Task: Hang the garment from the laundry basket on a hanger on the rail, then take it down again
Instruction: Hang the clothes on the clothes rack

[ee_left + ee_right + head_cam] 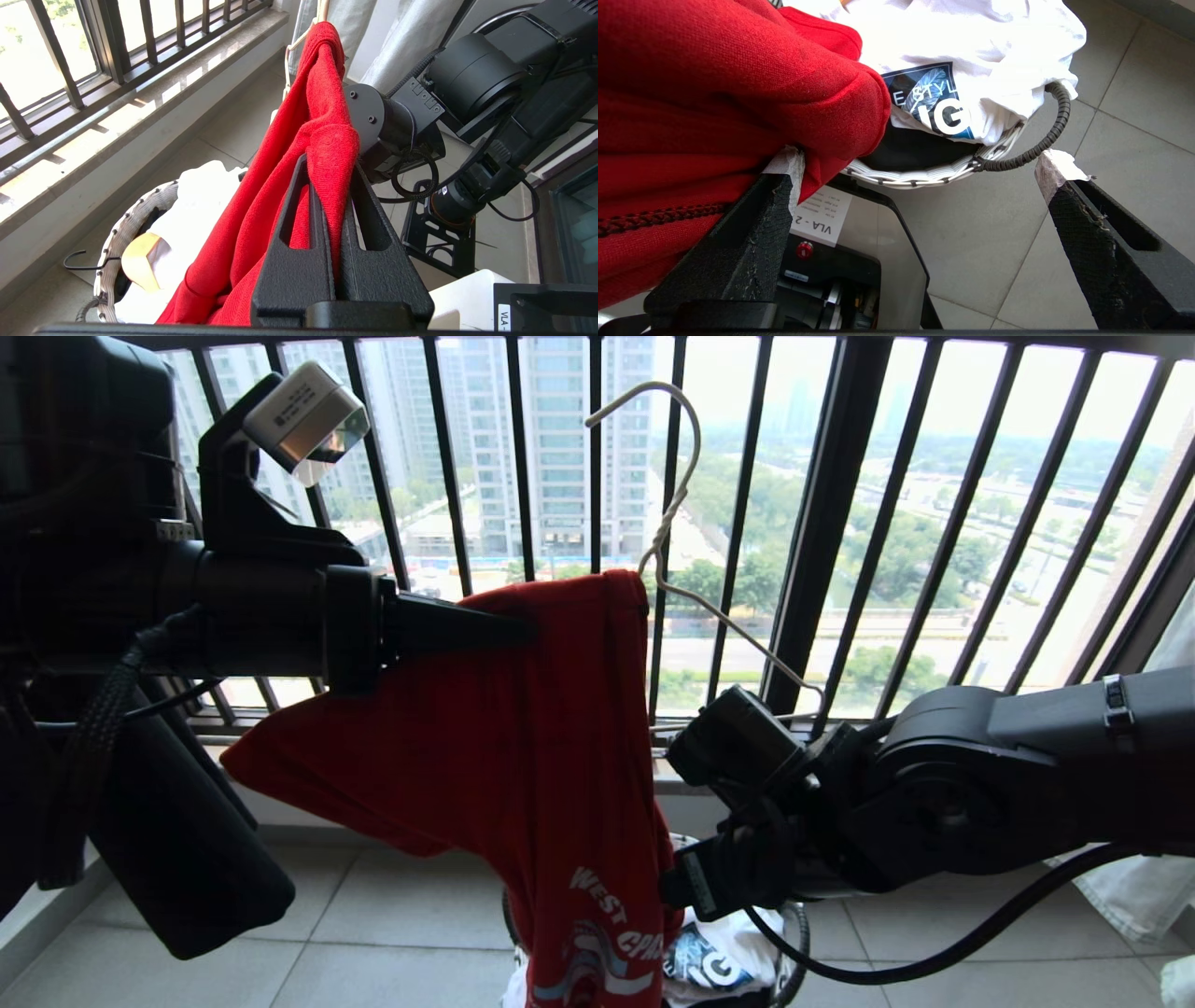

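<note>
The garment (523, 737), a red T-shirt with white lettering, hangs in the air in front of the window bars. My left gripper (523, 627) is shut on a fold of its red cloth (329, 163) near the top. The cream-white hanger (686, 476) stands beside it with its hook free in the air. One hanger arm is under the shirt's top edge; the other slopes down toward my right wrist. My right gripper (920, 168) is open wide, low beside the shirt, one fingertip (787, 161) against the red cloth. Below it stands the laundry basket (924, 177). The rail is out of view.
The black window railing (822, 523) and its ledge run close behind. A white printed T-shirt (719, 952) and a tan wooden hanger (140, 261) lie in the basket (121, 233). Pale cloth (1148, 887) hangs at the right. My base (826, 219) sits beside the basket on the tiles.
</note>
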You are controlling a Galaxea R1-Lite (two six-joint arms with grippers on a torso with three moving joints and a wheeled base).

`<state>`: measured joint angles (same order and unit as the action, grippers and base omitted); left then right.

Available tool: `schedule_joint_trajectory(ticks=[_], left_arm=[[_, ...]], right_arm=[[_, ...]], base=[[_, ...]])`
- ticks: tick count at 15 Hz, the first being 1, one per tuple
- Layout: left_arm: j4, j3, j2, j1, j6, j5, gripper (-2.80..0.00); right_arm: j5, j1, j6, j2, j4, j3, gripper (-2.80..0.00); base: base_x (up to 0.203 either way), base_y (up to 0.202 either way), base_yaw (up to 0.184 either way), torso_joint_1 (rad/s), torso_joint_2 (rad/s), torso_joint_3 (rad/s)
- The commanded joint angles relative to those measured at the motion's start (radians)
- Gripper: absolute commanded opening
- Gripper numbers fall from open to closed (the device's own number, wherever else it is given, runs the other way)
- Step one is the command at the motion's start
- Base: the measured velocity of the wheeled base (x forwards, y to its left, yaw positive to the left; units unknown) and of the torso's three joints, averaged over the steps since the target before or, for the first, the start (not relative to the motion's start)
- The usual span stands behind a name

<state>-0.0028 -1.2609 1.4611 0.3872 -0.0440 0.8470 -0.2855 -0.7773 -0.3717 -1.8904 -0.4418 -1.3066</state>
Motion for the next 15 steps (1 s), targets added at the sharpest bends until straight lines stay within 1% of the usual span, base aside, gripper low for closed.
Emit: schedule_joint_trajectory(ticks=[1,4,6,10,15], left_arm=[[0.000,0.000,-0.002,-0.001,0.000,0.004,-2.80],[-0.002,0.000,-0.002,-0.005,0.000,0.003,-2.80],[-0.030,0.001,-0.002,-0.014,-0.005,0.003,-2.80],[-0.033,0.003,-0.005,-0.016,-0.005,-0.005,-2.80],[-0.034,0.002,-0.008,-0.028,-0.006,-0.006,-2.80]], right_arm=[[-0.003,0.020,0.009,0.041,-0.006,0.001,0.00],[-0.005,0.059,0.019,0.060,-0.006,0.012,0.00],[-0.006,0.097,0.040,0.071,-0.004,0.029,0.00],[-0.006,0.158,0.068,0.083,-0.003,0.035,0.00],[-0.006,0.196,0.099,0.089,-0.003,0.035,0.00]], base=[[0.000,0.000,0.000,0.000,0.00,0.000],[0.000,0.000,0.000,0.000,0.00,0.000],[0.000,0.000,0.000,0.000,0.00,0.000],[0.000,0.000,0.000,0.000,0.00,0.000],[0.000,0.000,0.000,0.000,0.00,0.000]])
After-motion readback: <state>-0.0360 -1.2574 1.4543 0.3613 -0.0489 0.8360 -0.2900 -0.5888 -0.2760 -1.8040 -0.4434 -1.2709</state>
